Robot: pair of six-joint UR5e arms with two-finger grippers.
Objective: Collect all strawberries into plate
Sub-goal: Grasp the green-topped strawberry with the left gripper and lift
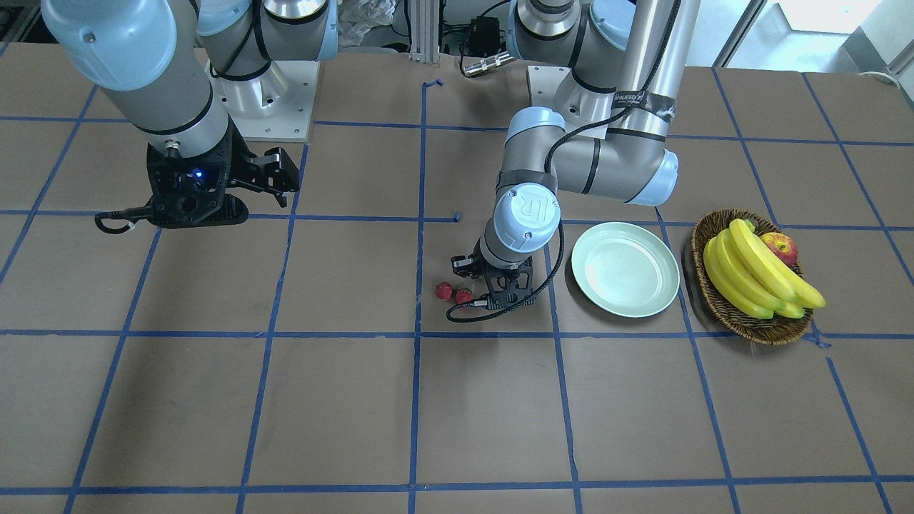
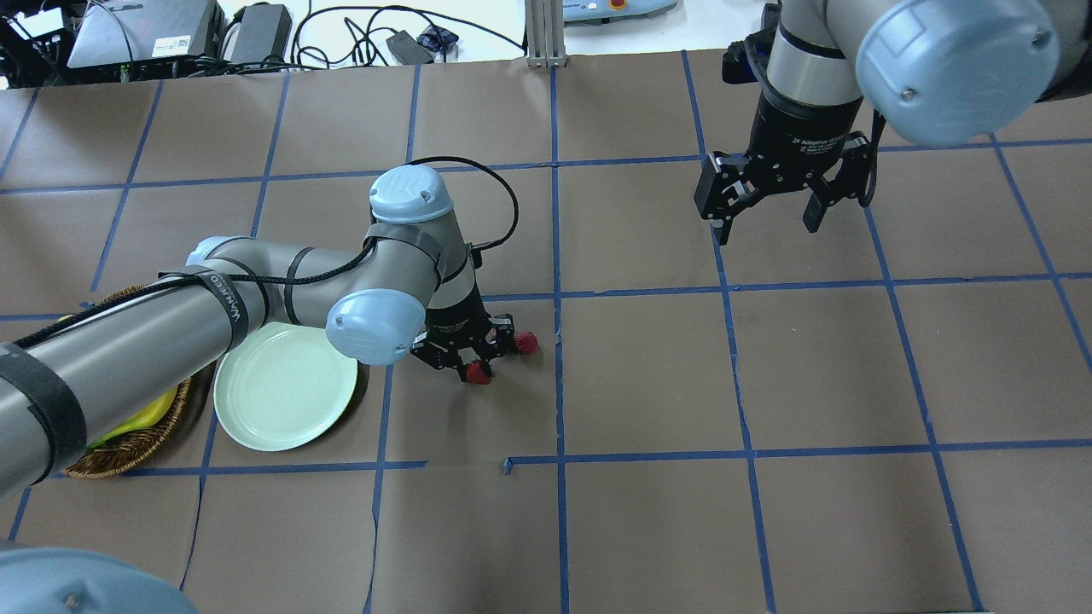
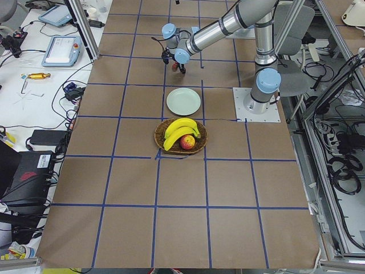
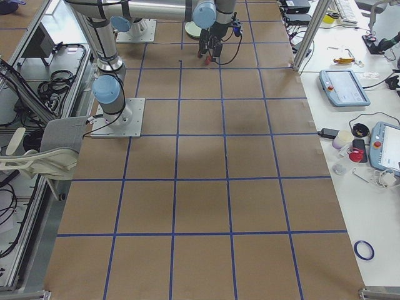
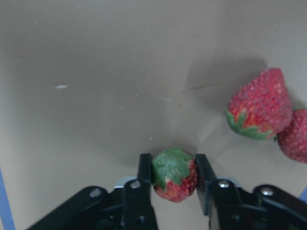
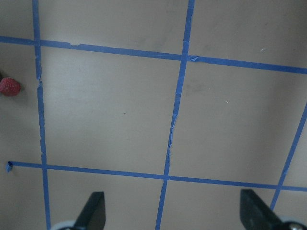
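My left gripper [image 5: 173,162] is shut on a small red strawberry [image 5: 175,183] with a green cap, low over the table. It also shows in the overhead view [image 2: 478,373] at the gripper's [image 2: 467,360] tip. Two more strawberries lie touching each other just beside it [image 5: 259,108] [image 5: 295,139]. In the overhead view they merge into one red spot [image 2: 525,342]. The pale mint plate [image 2: 281,388] lies empty on the other side of the left gripper. My right gripper [image 2: 768,213] hangs open and empty, far from them, over bare table.
A brown wicker basket [image 1: 778,335] holding bananas [image 1: 757,275] and a red-yellow apple [image 1: 780,248] stands just beyond the plate [image 1: 625,268]. In the overhead view the left forearm [image 2: 171,324] hides parts of the basket and the plate. Blue tape lines grid the brown table.
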